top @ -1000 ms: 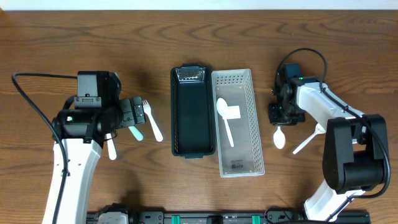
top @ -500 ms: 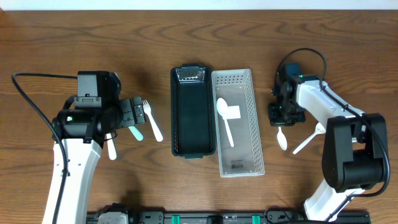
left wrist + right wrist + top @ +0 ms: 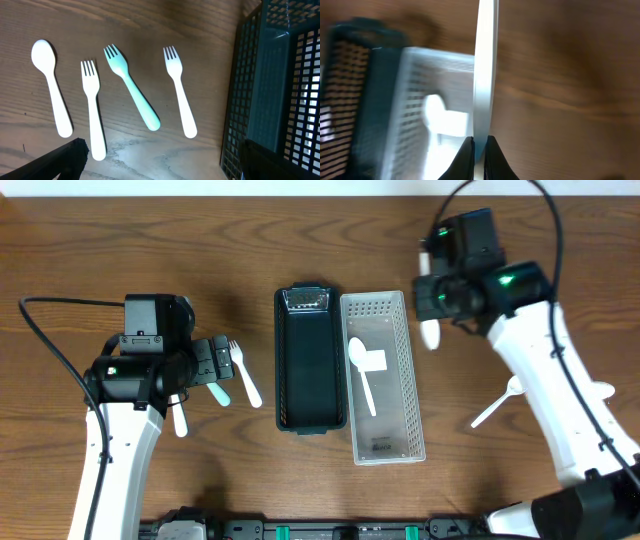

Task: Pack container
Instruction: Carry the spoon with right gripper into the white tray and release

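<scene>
My right gripper is shut on a white spoon and holds it in the air just right of the white basket's far end. The right wrist view is blurred. One white spoon lies inside that basket. The black basket stands beside it. My left gripper is open and empty above a white spoon, a white fork, a teal fork and another white fork.
A white utensil lies on the wooden table at the right. The cutlery under the left gripper also shows in the overhead view, with a white fork nearest the black basket.
My right gripper has lifted the white spoon off the table at the right and carried it up and towards the white basket's far end. The left arm has not moved.
</scene>
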You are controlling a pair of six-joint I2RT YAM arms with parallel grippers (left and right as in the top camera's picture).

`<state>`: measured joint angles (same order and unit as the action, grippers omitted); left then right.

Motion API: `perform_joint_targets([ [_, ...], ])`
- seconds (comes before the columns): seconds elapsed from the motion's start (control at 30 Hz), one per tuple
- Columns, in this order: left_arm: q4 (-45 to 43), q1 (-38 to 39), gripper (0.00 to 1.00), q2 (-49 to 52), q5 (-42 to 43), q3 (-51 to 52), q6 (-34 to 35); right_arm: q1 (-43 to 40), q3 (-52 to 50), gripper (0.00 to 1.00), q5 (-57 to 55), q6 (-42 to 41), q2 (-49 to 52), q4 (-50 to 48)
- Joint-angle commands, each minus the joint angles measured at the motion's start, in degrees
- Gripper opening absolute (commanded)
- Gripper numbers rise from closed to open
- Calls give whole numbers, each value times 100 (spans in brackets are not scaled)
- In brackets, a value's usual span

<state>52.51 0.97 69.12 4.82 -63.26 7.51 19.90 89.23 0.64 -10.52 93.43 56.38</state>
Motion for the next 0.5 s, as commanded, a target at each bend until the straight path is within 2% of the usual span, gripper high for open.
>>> perform_joint_targets([
  [0.0,15,-2,98,11,59,-111,31,396,-131,1,46,-542,424,-33],
  [0.33,15,-2,98,11,59,-111,31,772,-232,1,48,-640,1784,-81],
  [0.37,15,-2,98,11,57,-111,31,772,-232,3,48,-640,1834,-90],
  [0.4,15,-2,98,11,57,-111,31,772,-232,10,48,-640,1843,-94],
  [0.43,15,-2,98,11,59,-111,31,772,-232,21,48,-638,1847,-107],
  [0.47,15,-2,98,11,57,-111,31,772,-229,26,46,-638,1843,-125],
])
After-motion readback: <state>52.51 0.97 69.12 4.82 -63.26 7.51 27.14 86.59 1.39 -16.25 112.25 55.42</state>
